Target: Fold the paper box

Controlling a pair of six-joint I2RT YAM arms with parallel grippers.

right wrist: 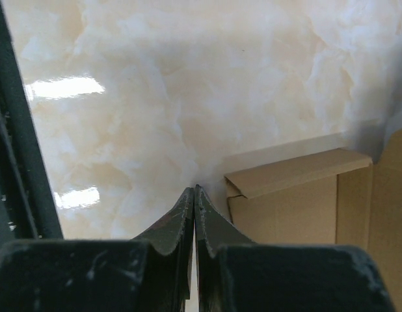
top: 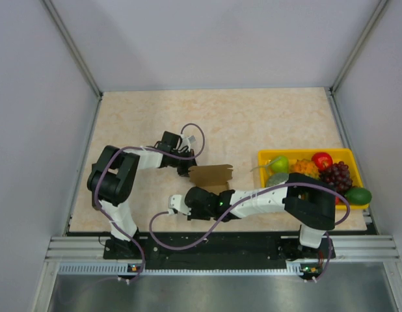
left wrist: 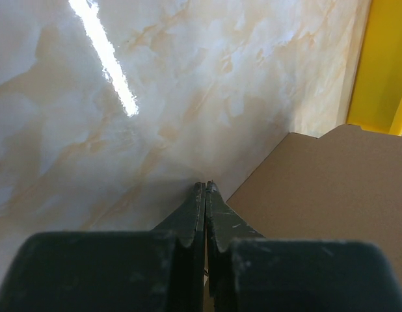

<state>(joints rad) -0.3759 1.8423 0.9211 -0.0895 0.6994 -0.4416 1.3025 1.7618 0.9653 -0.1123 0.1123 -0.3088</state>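
Left gripper point(left wrist: 205, 186) is pinched together on nothing, tips low over the marbled tabletop point(left wrist: 90, 195). The paper box point(left wrist: 331, 201) lies just to its right, filling that view's lower right. Right gripper point(right wrist: 194, 189) is likewise closed and empty, the box again at lower right. From above, the box sits mid-table, long axis left-to-right, both grippers at its left end. Plain brown, no readable print or brand.

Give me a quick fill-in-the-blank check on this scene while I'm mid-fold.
1. The left gripper and right gripper are both ___.
2. The paper box is plain ___ cardboard.
3. The grapes sit in a ___ tray, to the right of the box in the top view.
Missing words: shut; brown; yellow.
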